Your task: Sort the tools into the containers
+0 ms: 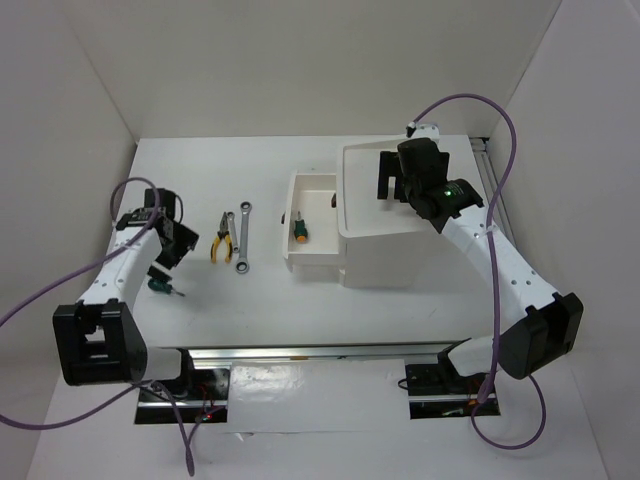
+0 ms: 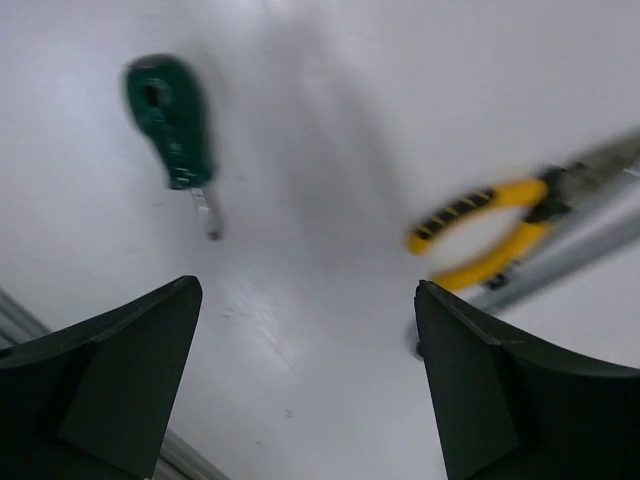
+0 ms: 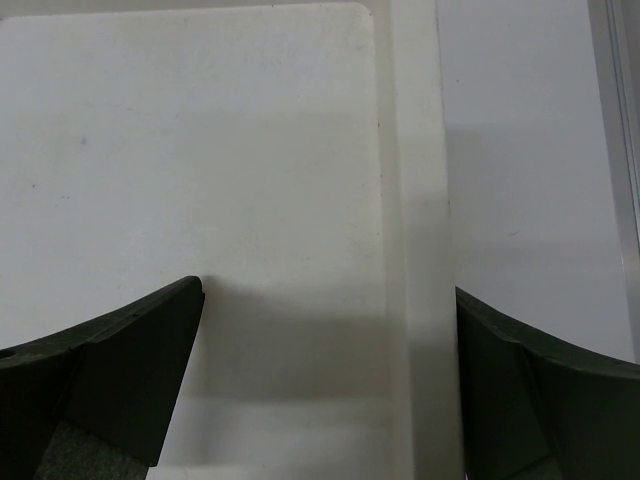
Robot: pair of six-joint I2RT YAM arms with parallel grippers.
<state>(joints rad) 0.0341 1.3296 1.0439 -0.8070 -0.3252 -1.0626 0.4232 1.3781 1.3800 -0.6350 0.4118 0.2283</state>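
Observation:
My left gripper (image 1: 172,254) hangs open over the bare tabletop at the left, with nothing between its fingers (image 2: 150,340). A green-handled screwdriver (image 2: 170,120) lies just ahead of it to the left (image 1: 161,286). The yellow-and-black pliers (image 2: 490,235) (image 1: 221,240) and a silver wrench (image 1: 243,238) lie to its right. The white container unit (image 1: 400,235) stands at the right, with one drawer (image 1: 313,255) pulled out. An orange-and-green screwdriver (image 1: 299,231) lies in that drawer. My right gripper (image 3: 328,292) is open and empty above the unit's top tray (image 3: 415,150) (image 1: 365,150).
A metal rail (image 1: 300,352) runs along the table's near edge between the arm bases. Purple cables (image 1: 505,130) loop off both arms. White walls enclose the table on three sides.

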